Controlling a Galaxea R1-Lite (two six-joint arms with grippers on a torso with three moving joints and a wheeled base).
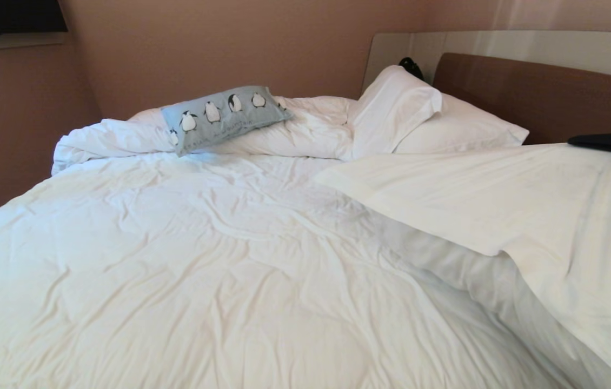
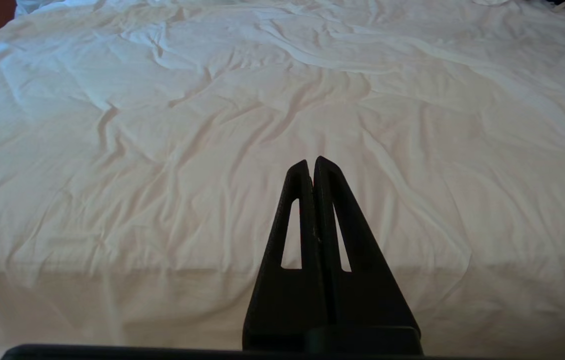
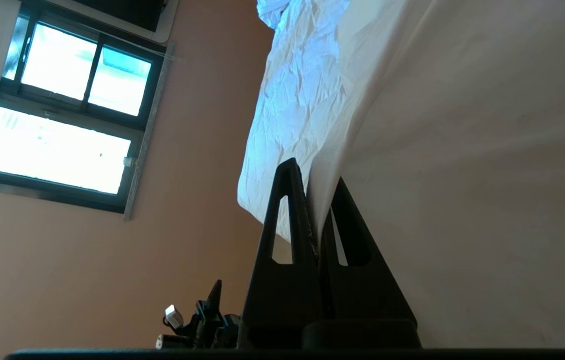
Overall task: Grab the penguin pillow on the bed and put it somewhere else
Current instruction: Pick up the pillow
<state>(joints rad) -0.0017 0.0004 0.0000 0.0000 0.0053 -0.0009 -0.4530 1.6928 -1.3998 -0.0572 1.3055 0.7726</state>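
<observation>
The penguin pillow (image 1: 224,118), light blue-grey with a row of penguins, leans on the rolled-up duvet at the far side of the bed (image 1: 203,259). No gripper is near it. At the right edge of the head view my right gripper (image 1: 581,141) is shut on the edge of a large plain white sheet (image 1: 500,200), which it holds up over the bed's right side. In the right wrist view that white fabric (image 3: 462,175) is pinched between the right gripper's (image 3: 315,172) fingers. My left gripper (image 2: 311,162) is shut on nothing and hangs at the bed's near edge.
Two white pillows (image 1: 408,113) lean against the brown headboard (image 1: 527,92), with a black object (image 1: 411,67) behind them. Pink walls close in the far side and left of the bed. A window (image 3: 62,115) shows in the right wrist view.
</observation>
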